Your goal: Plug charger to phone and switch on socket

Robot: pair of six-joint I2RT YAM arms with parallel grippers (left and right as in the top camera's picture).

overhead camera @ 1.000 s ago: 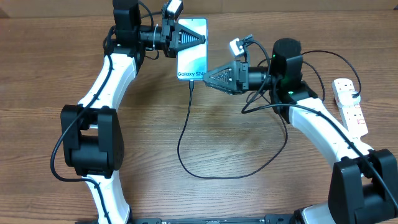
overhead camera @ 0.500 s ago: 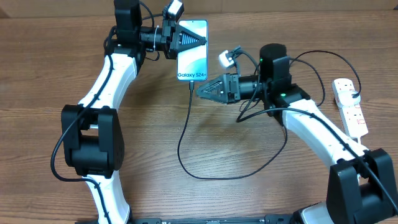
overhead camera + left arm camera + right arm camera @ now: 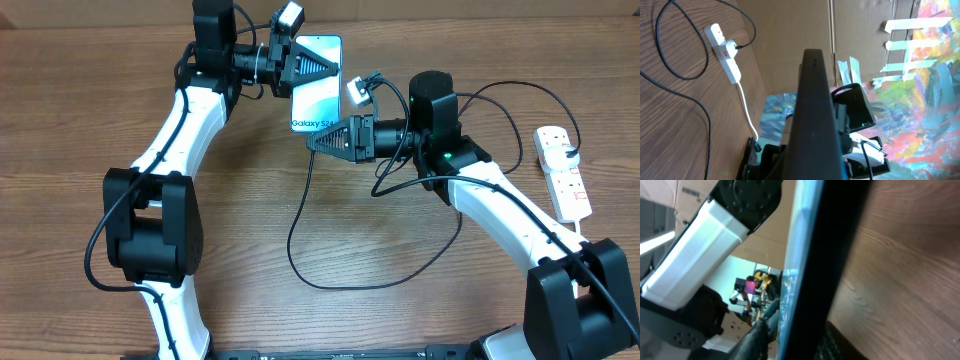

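Phone (image 3: 318,100) was near the 12 o'clock edge of the table (image 3: 230,250), lit screen up. The left gripper (image 3: 328,68) reached in from 9 o'clock, its jaws pressed together on the phone. The right gripper (image 3: 312,143) pointed in from 3 o'clock, with its tips just at the phone's 6 o'clock end (those jaws were slightly open and closing). The charger (image 3: 290,240) ran from that same end toward 6 o'clock, then looped widely round toward 3 o'clock, where the socket (image 3: 562,172) lay, well apart from both grippers. Counted: one phone, one charger, one socket, two grippers.
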